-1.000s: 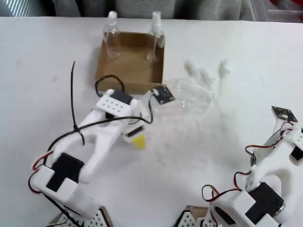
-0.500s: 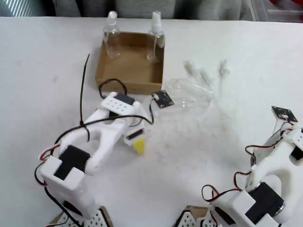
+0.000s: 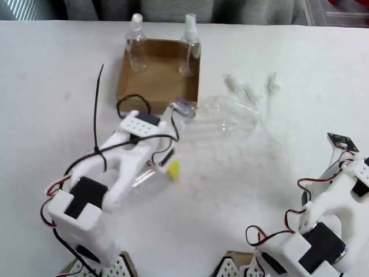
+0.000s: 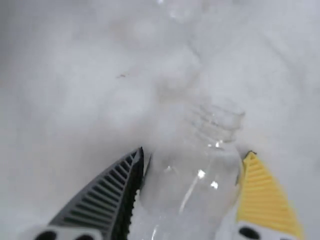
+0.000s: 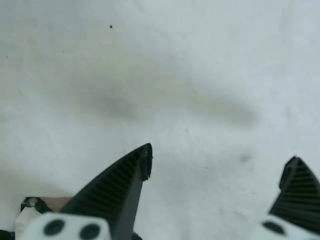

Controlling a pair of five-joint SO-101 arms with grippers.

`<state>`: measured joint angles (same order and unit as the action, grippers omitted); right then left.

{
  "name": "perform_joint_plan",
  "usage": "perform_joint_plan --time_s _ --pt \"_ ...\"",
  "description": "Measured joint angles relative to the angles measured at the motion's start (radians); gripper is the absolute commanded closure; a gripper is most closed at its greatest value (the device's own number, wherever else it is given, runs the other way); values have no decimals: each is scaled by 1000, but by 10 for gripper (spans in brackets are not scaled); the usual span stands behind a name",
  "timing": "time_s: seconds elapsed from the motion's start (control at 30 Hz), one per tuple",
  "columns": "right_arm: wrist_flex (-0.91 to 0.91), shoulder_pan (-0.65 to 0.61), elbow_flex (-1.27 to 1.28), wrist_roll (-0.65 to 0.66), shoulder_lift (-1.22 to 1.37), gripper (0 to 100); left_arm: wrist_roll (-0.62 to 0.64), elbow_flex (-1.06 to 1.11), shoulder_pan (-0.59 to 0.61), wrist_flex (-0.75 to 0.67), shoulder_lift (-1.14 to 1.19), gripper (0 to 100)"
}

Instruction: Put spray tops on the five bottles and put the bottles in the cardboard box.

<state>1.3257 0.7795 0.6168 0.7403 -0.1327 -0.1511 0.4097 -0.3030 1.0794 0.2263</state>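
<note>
My left gripper [image 4: 194, 152] is shut on a clear bottle [image 4: 217, 120] whose threaded neck carries no spray top. The bottle sits between the black finger and the yellow finger [image 4: 260, 195]. From above, that gripper [image 3: 162, 168] is just in front of the cardboard box [image 3: 128, 86], holding the bottle [image 3: 143, 178] low over the table. Two bottles with spray tops [image 3: 136, 49] [image 3: 189, 49] stand along the box's far side. My right gripper [image 5: 220, 156] is open over bare table, with nothing between its fingers.
More clear bottles [image 3: 230, 115] lie right of the box. Three loose spray tops [image 3: 230, 83] [image 3: 251, 92] [image 3: 271, 83] lie behind them. The right arm [image 3: 334, 213] sits at the table's front right. A black cable tie [image 3: 97, 109] sticks up from the left arm.
The left arm's wrist has rolled, swinging its camera board toward the box corner. The gripper stays in about the same spot. The right arm has barely moved.
</note>
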Motion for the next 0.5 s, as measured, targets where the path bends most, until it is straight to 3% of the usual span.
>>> perform_joint_plan --time_s 0.13,0.5 --pt "0 0 0 0 0 633 146 0 6 0 0 901" --pt "0 0 0 0 0 633 173 0 112 0 0 895"
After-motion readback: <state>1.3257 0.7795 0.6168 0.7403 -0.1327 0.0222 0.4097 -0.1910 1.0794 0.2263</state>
